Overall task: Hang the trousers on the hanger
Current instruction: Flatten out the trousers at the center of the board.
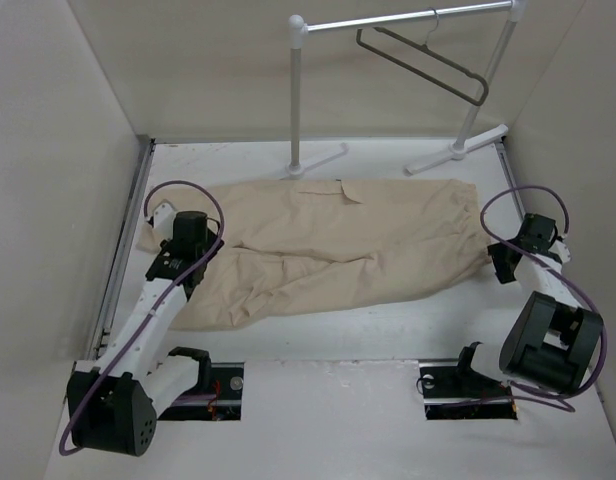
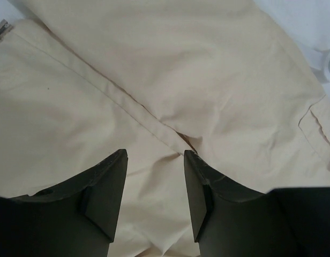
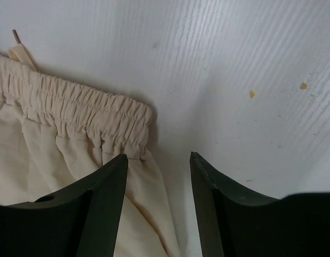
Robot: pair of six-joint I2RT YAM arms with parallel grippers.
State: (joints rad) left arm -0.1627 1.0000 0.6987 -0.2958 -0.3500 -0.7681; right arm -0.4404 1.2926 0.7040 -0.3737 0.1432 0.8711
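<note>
Trousers point(image 1: 338, 240) lay flat on the table point(image 1: 388, 330), spread across the middle. Long axis ran left-right in the top view, roughly parallel to the rail point(image 1: 388, 20) behind them. The single wide end with the gathered elastic band point(image 3: 74, 110) pointed right. The end that split into two legs pointed left, with the lower leg angled toward the near-left. A pocket flap point(image 1: 345, 190) showed near the far edge.

Hanger point(image 1: 418, 70) hung by its hook on the rail at far right, tilted, with its bar sloping down to the right. It was well apart from the trousers.

Left gripper point(image 2: 154, 155) sat over the left part of the trousers, above a seam running diagonally across the cloth. Its jaws were partly apart with nothing pinched between them, only flat fabric beneath. I couldn't tell whether the tips touched the cloth.

Right gripper point(image 3: 158, 158) was at the right end of the trousers, at the corner of the elastic band. Its jaws were likewise spread and held nothing. The left finger point(image 3: 109, 182) was over the cloth edge and the right finger point(image 3: 208, 187) over bare table. I couldn't confirm contact there either.
</note>
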